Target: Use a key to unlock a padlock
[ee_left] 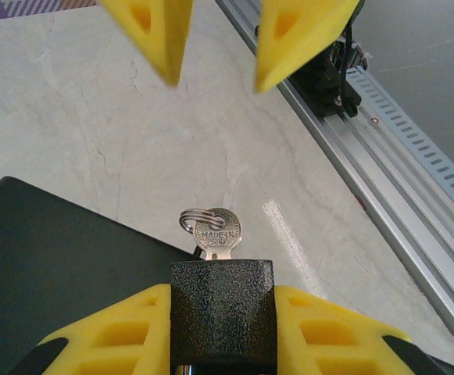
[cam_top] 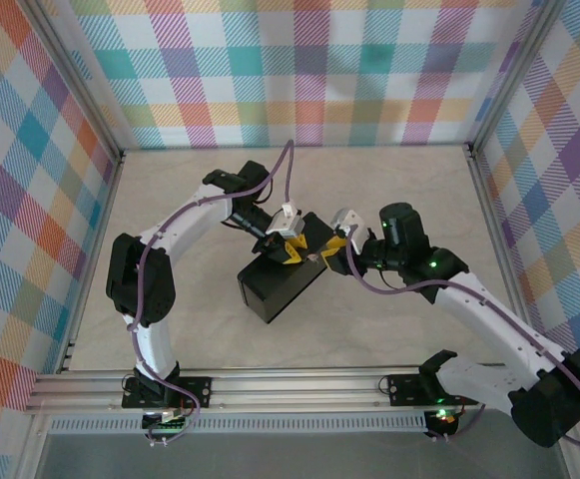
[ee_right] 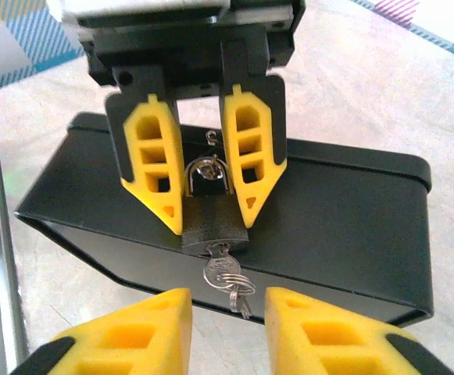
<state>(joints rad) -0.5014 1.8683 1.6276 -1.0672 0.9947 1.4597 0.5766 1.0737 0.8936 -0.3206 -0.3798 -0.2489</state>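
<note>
The padlock [ee_right: 215, 223] is a small dark block with a silvery shackle [ee_right: 208, 168]. My left gripper [ee_right: 213, 226] is shut on its sides and holds it over the black box [ee_right: 352, 211]. The key [ee_right: 223, 269] sits in the keyhole, with a ring and a second small key hanging from it. My right gripper [ee_right: 227, 301] is open, its yellow fingers either side of the key without touching it. In the left wrist view the padlock [ee_left: 223, 312] sits between my left gripper's pads [ee_left: 109, 332], the key [ee_left: 219, 232] points out of it, and the right gripper [ee_left: 216, 84] is open beyond.
The black box [cam_top: 275, 284] lies mid-table under both grippers [cam_top: 291, 249] [cam_top: 331, 246]. An aluminium rail [ee_left: 383, 172] runs along the near table edge. Checked walls [cam_top: 299, 70] enclose the table on three sides.
</note>
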